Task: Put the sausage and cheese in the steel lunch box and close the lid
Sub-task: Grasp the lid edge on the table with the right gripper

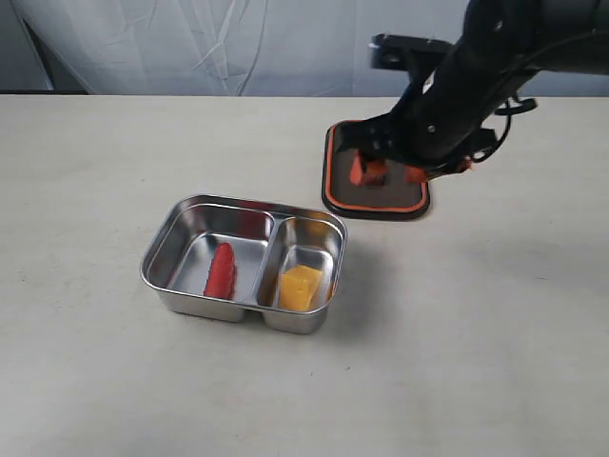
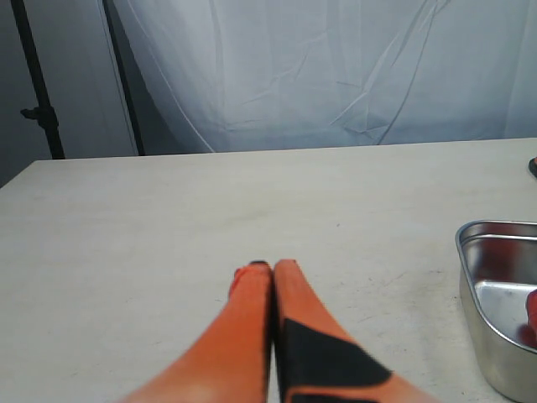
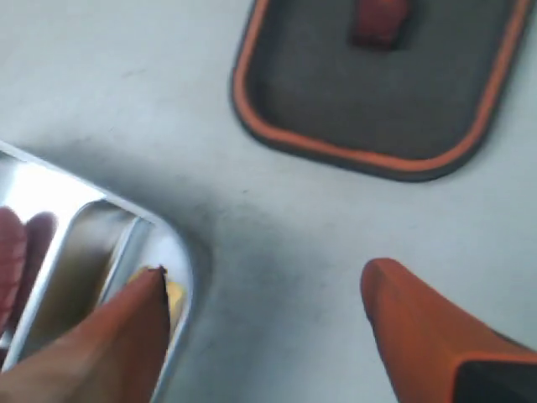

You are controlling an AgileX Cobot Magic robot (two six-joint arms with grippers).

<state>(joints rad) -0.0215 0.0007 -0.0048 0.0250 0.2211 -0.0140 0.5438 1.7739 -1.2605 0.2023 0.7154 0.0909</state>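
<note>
Two foods boxed: small red curved toy sausage (image 1: 221,270) in the wide bay, yellow-orange cheese wedge (image 1: 300,286) in the narrow bay of the shiny steel lunch box (image 1: 157,255). Dark orange-rimmed plastic lid (image 1: 381,200) lies apart on the tabletop (image 1: 495,333). Right pincer (image 1: 390,173) gapes above it; left pincer (image 2: 273,267) closed. I'd centre on its tab (image 3: 379,21) before pinching.

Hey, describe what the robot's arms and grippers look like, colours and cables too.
The right arm is black and bulky, with thin black cables looping near its wrist. The right gripper and the left gripper both have long, tapered orange fingers with black patches toward the base.
</note>
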